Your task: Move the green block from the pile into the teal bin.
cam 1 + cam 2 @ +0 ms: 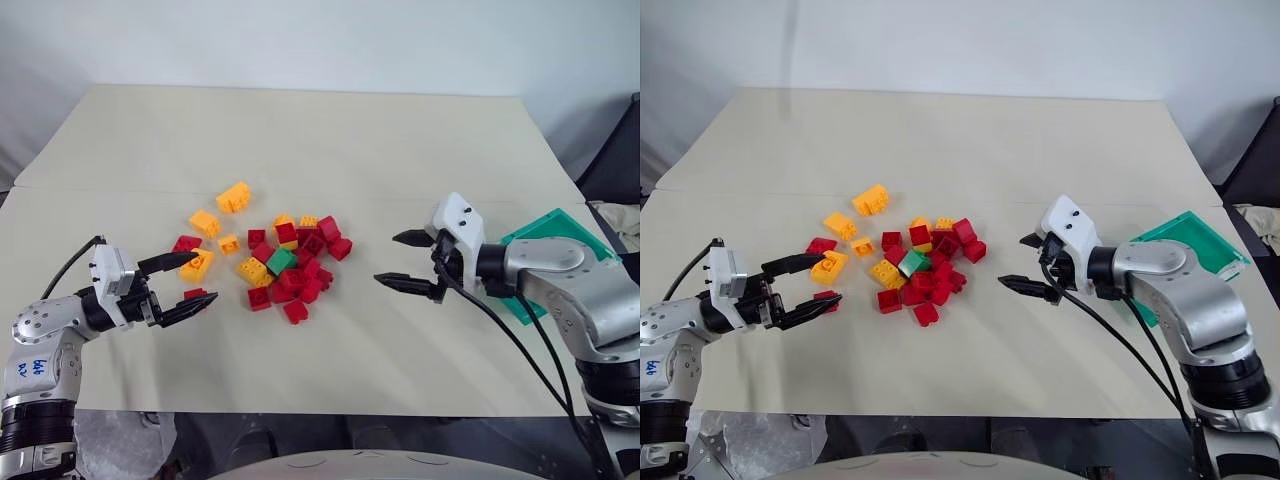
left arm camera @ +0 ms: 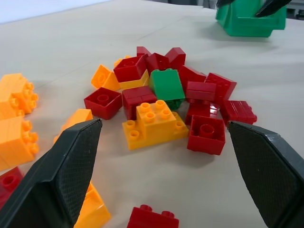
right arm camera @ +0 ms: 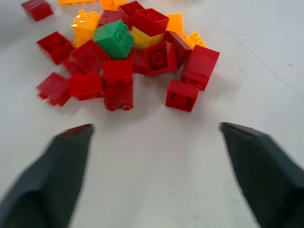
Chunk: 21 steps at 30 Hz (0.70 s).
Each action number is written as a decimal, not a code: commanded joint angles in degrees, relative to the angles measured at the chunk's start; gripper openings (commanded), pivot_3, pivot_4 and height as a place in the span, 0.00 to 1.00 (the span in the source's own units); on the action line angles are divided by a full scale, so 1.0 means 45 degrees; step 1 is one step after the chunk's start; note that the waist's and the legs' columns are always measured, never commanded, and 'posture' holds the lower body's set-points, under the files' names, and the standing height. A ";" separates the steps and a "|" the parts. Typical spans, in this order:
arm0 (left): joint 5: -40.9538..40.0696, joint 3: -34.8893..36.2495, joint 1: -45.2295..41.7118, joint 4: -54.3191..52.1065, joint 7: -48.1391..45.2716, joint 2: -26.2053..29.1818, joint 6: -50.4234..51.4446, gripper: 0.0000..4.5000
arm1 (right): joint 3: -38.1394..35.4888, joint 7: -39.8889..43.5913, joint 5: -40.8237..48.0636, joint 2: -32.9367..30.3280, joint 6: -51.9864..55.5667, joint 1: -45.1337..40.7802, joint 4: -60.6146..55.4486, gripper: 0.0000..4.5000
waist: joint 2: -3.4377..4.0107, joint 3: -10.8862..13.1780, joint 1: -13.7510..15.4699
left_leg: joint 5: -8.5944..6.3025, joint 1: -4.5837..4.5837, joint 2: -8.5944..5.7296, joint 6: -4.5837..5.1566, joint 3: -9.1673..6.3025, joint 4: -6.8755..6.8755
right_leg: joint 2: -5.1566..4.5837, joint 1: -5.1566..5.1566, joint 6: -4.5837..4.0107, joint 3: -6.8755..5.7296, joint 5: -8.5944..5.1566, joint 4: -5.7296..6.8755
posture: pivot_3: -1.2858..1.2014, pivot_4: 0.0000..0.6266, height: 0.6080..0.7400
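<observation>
Blue handwriting (image 1: 38, 368), illegible.

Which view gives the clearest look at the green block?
The left wrist view: the green block sits large and near centre, lying on the pile among red bricks. The right wrist view shows its studded top. In both eye views it is a small green patch amid the bricks.

Only some blue handwriting on the left arm's white shell (image 1: 38, 368), at the frame's lower left, shows, too small to read.
</observation>
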 commanded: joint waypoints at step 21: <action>-0.0214 0.0439 0.0434 -0.0417 0.0134 0.0097 -0.0449 1.00 | 0.5278 -0.5086 -0.2251 0.8259 0.4109 -0.6756 0.5582 1.00 | -0.0004 -0.0004 -0.0166 | 0.0002 -0.0040 0.0024 -0.0001 -0.0030 -0.0002 | -0.0034 -0.0040 -0.0030 -0.0056 -0.0015 0.0021 | 0.52 0.24 1.00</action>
